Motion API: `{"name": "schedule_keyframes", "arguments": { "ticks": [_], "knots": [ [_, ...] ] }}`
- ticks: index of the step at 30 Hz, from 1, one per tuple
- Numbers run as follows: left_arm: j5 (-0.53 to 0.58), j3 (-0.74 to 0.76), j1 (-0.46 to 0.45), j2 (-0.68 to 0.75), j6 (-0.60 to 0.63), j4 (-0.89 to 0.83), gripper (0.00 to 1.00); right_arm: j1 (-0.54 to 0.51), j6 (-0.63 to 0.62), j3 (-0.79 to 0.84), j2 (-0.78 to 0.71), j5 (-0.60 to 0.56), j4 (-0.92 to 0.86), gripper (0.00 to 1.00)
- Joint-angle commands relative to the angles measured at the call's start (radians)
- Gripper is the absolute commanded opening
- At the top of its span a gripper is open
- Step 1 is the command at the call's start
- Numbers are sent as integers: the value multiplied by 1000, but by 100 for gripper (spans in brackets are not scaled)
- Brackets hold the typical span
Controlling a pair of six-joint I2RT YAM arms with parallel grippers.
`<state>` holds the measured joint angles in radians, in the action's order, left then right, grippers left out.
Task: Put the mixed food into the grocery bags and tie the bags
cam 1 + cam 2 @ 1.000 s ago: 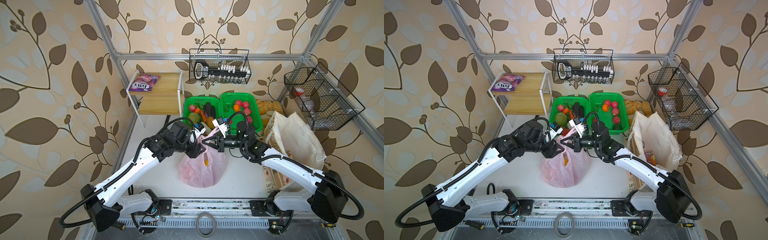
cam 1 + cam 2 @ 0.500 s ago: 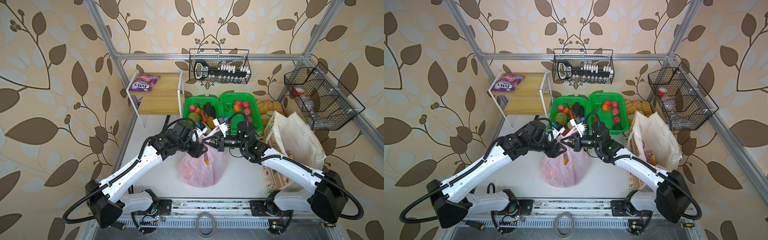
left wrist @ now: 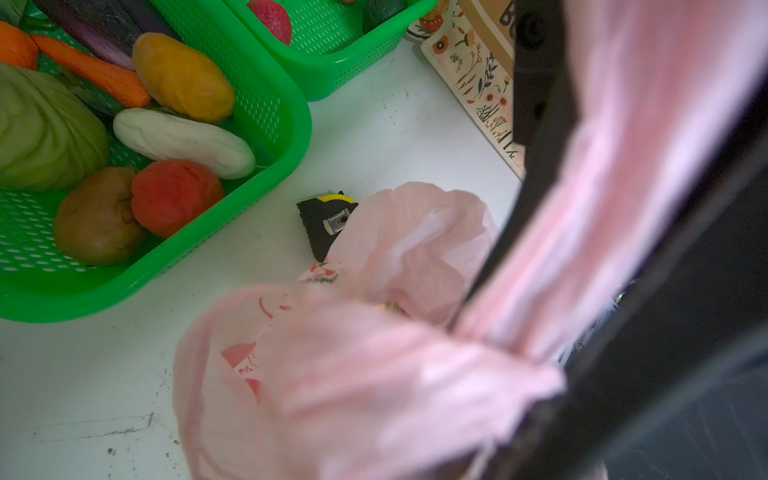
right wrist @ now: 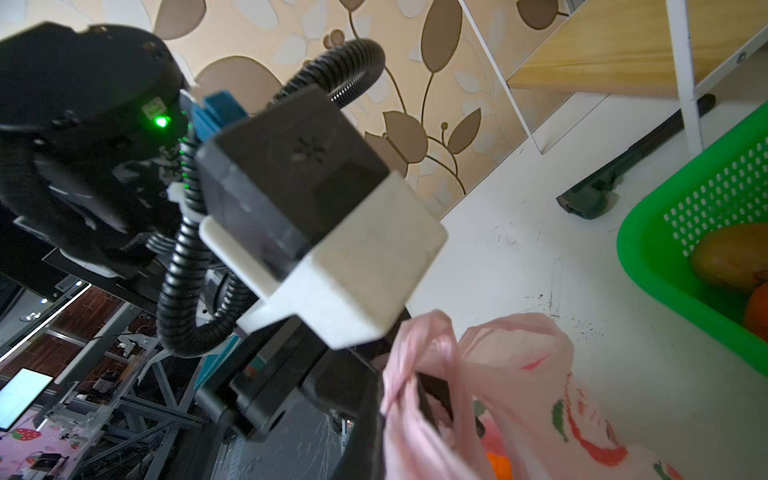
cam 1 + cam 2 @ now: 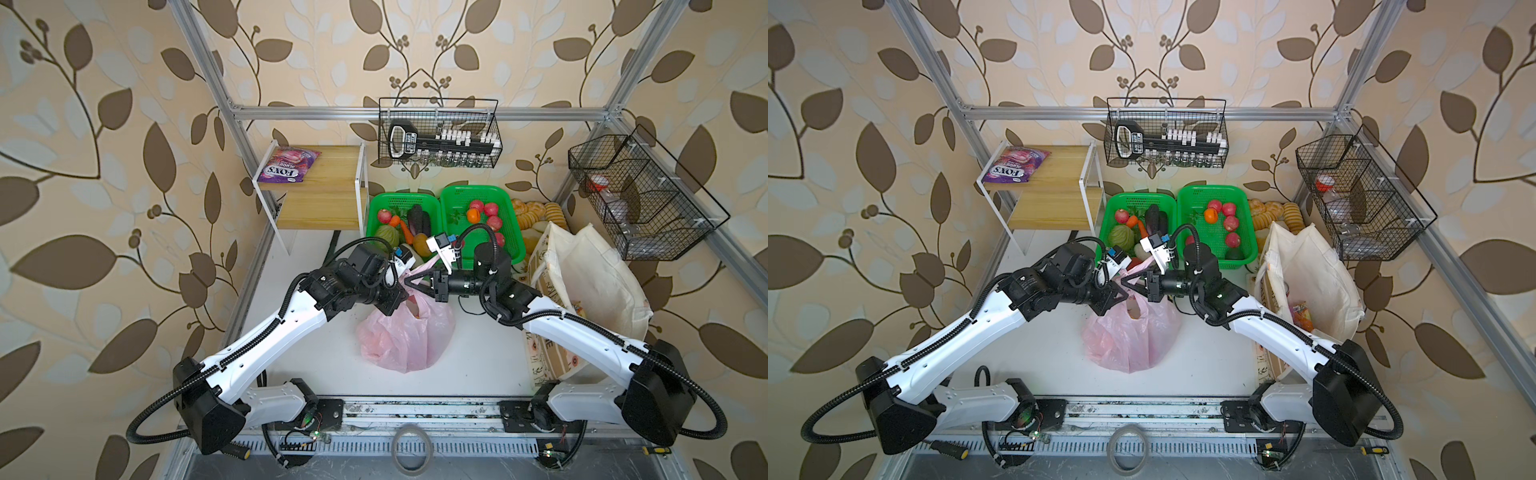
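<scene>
Pink bag (image 5: pixel 405 336) is sitting loaded but untied, left end effector (image 5: pixel 401 293) pinching its handle (image 3: pixel 623 187), right end effector (image 5: pixel 412 282) at the handles, state indiscernible; purple packet (image 5: pixel 287 166) lying unpacked on shelf (image 5: pixel 332 178).

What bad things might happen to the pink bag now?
1. The left gripper and right gripper meet right at the thin handles of the pink bag. A hard pull might tear the plastic or let it slip free.
2. The bag's mouth looks open, with an orange item near the top. It might tumble out if the bag tips.
</scene>
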<state>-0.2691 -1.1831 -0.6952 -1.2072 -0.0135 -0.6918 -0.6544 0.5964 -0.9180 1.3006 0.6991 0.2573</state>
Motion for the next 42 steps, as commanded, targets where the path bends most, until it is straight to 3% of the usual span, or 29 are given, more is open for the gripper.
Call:
{"name": "schedule_keyframes", "arguments": {
  "ticks": [1, 3, 5, 9, 17, 24, 26, 28, 30, 34, 42],
  "knots": [
    [29, 17, -6, 51, 26, -15, 9, 10, -27, 16, -7, 20, 3, 24],
    [47, 22, -6, 63, 31, -12, 7, 21, -53, 20, -12, 48, -15, 41],
    [54, 23, -6, 66, 40, -11, 3, 30, -107, 21, -26, 51, -67, 51],
    [52, 22, -6, 74, 53, 5, 0, 35, -283, 28, -67, 0, -195, 61],
    [32, 58, -6, 125, 85, 79, 0, 41, -565, 85, -112, -140, -248, 67],
    [-12, 73, -6, 140, 121, 103, 0, 43, -631, 97, -44, -135, -133, 67],
    [-7, 68, -6, 138, 122, 99, 0, 44, -633, 92, -26, -90, -112, 61],
    [5, 69, -6, 138, 122, 102, 0, 44, -619, 83, -10, -27, -101, 47],
    [39, 66, -6, 139, 111, 105, 0, 44, -581, 85, -12, -10, -94, 25],
    [164, 62, -6, 154, 68, 113, 0, 44, -534, 128, -60, -39, -114, 0],
    [195, 85, -6, 203, 45, 210, 0, -17, -397, 147, -136, 14, -193, 0]
  ]
}}
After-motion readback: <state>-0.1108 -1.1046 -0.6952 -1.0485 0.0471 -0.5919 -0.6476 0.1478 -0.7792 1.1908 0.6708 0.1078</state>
